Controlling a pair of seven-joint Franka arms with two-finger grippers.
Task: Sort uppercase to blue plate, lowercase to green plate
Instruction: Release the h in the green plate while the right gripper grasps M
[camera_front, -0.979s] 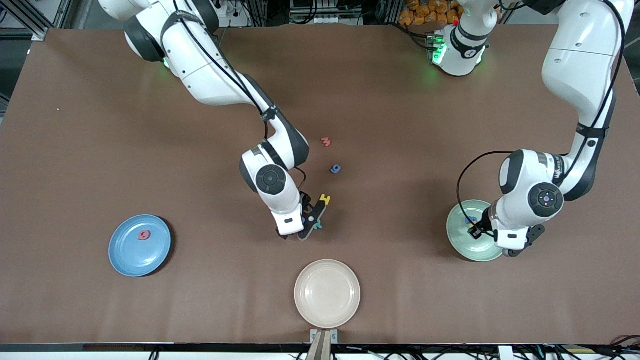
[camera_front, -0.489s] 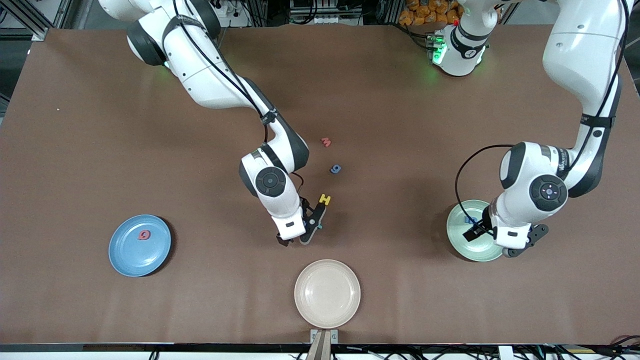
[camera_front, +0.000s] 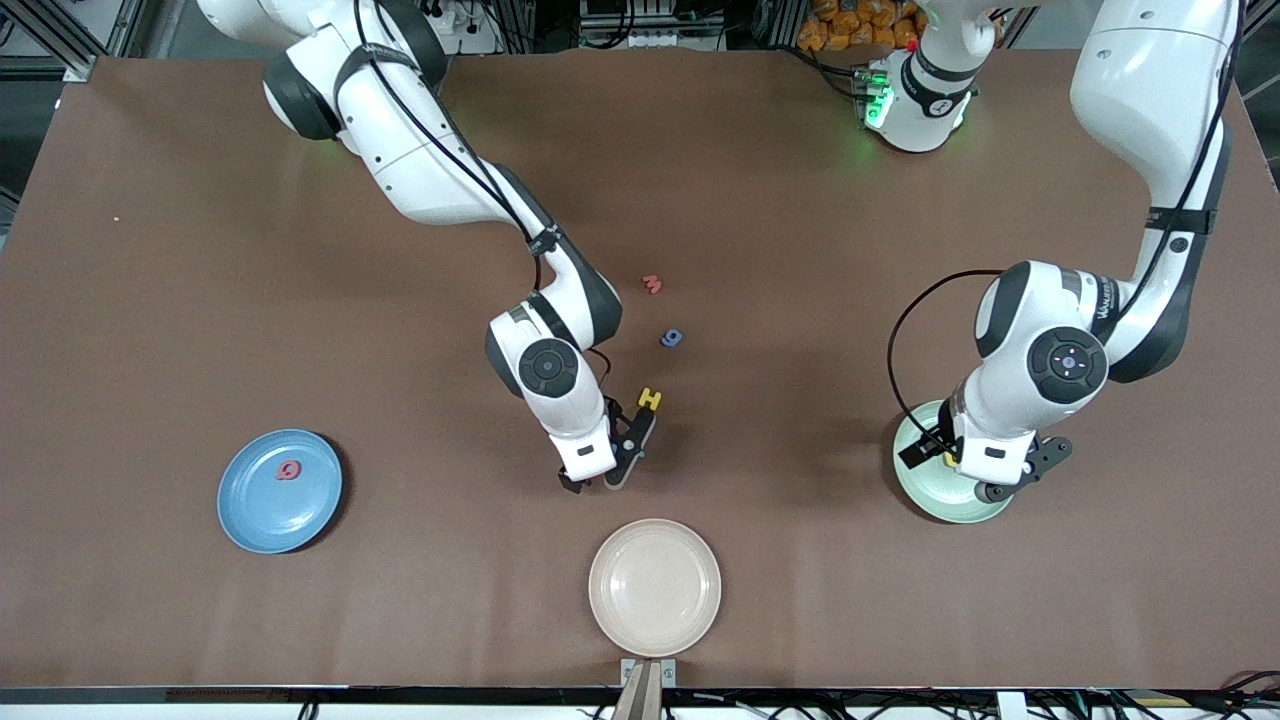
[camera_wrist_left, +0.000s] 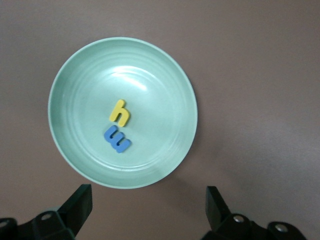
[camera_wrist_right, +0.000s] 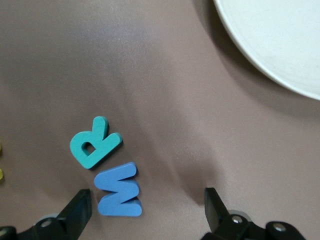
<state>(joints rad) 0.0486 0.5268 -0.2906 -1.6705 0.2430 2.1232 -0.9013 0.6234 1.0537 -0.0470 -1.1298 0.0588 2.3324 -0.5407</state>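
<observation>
My right gripper (camera_front: 600, 468) is open, low over the table beside the yellow H (camera_front: 650, 400). In its wrist view the gripper (camera_wrist_right: 146, 212) has the blue M (camera_wrist_right: 119, 190) between its fingers, close to one fingertip (camera_wrist_right: 80, 207); the teal R (camera_wrist_right: 95, 142) lies just past the M. Both are hidden under the hand in the front view. The red m (camera_front: 652, 284) and blue g (camera_front: 671, 338) lie farther from the camera. The red Q (camera_front: 288, 469) is in the blue plate (camera_front: 262, 520). My left gripper (camera_wrist_left: 147, 210) is open and empty over the edge of the green plate (camera_wrist_left: 165, 90), which holds the yellow y (camera_wrist_left: 119, 112) and blue m (camera_wrist_left: 117, 139).
A cream plate (camera_front: 654, 587) sits near the table's front edge, nearer the camera than my right gripper; its rim shows in the right wrist view (camera_wrist_right: 280, 45). The green plate (camera_front: 935, 495) is at the left arm's end, the blue plate at the right arm's end.
My left gripper has drifted toward the right arm's end, now over the green plate's edge. My right hand has shifted slightly and now covers the teal R.
</observation>
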